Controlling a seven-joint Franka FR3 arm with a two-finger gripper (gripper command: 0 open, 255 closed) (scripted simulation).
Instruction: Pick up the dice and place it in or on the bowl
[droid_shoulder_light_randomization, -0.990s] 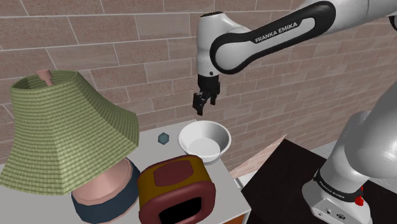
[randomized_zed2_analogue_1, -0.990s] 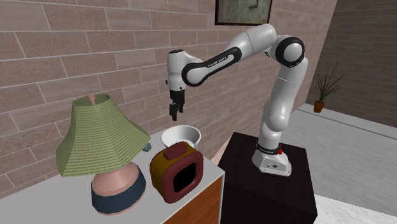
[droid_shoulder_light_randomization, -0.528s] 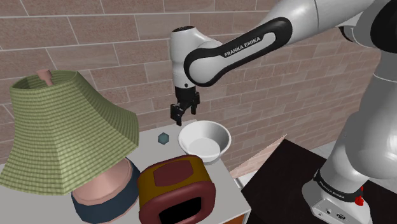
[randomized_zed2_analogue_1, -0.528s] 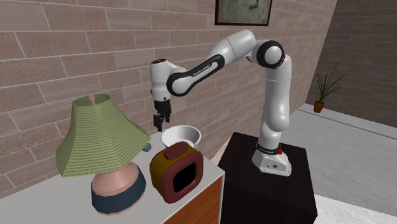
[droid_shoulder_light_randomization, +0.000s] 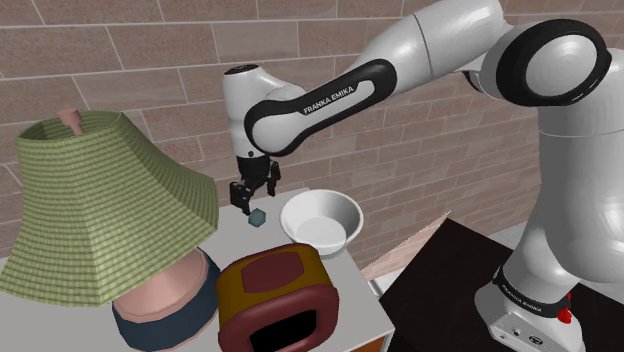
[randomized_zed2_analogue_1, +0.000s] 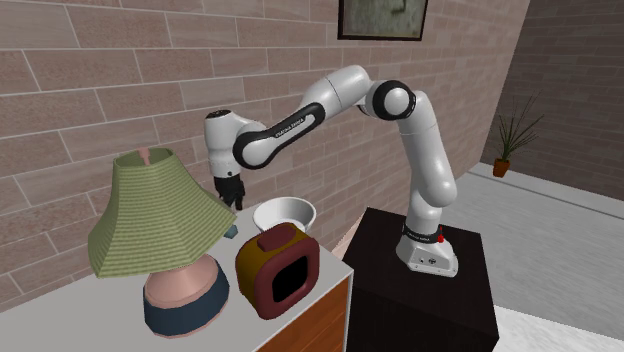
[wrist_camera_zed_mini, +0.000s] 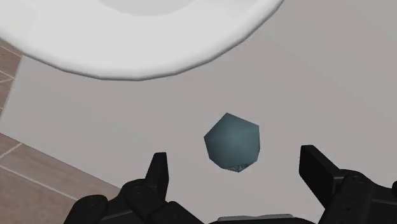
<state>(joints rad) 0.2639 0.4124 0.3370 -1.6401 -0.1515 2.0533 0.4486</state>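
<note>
A small blue-grey many-sided dice (droid_shoulder_light_randomization: 257, 216) lies on the white tabletop (droid_shoulder_light_randomization: 235, 232), just off the shoulder view's left of the white bowl (droid_shoulder_light_randomization: 321, 222). My black gripper (droid_shoulder_light_randomization: 250, 199) hangs right above the dice, fingers pointing down and open. Seen from the wrist, the dice (wrist_camera_zed_mini: 233, 142) sits on the table between the two spread fingers, and neither fingertip (wrist_camera_zed_mini: 159, 163) touches it. The bowl's rim (wrist_camera_zed_mini: 159, 65) curves just beyond it. From the second exterior view the gripper (randomized_zed2_analogue_1: 232, 196) is beside the lampshade, close to the bowl (randomized_zed2_analogue_1: 284, 213).
A large green lampshade (droid_shoulder_light_randomization: 100, 215) on a pink and blue base (droid_shoulder_light_randomization: 160, 305) stands close to the dice on the shoulder view's left. A red and yellow boxy object (droid_shoulder_light_randomization: 275, 298) sits in front of the bowl. A brick wall (droid_shoulder_light_randomization: 150, 70) backs the table.
The arm has swung from above the bowl toward the shoulder view's left and come down over the dice. The fingers have stayed open.
</note>
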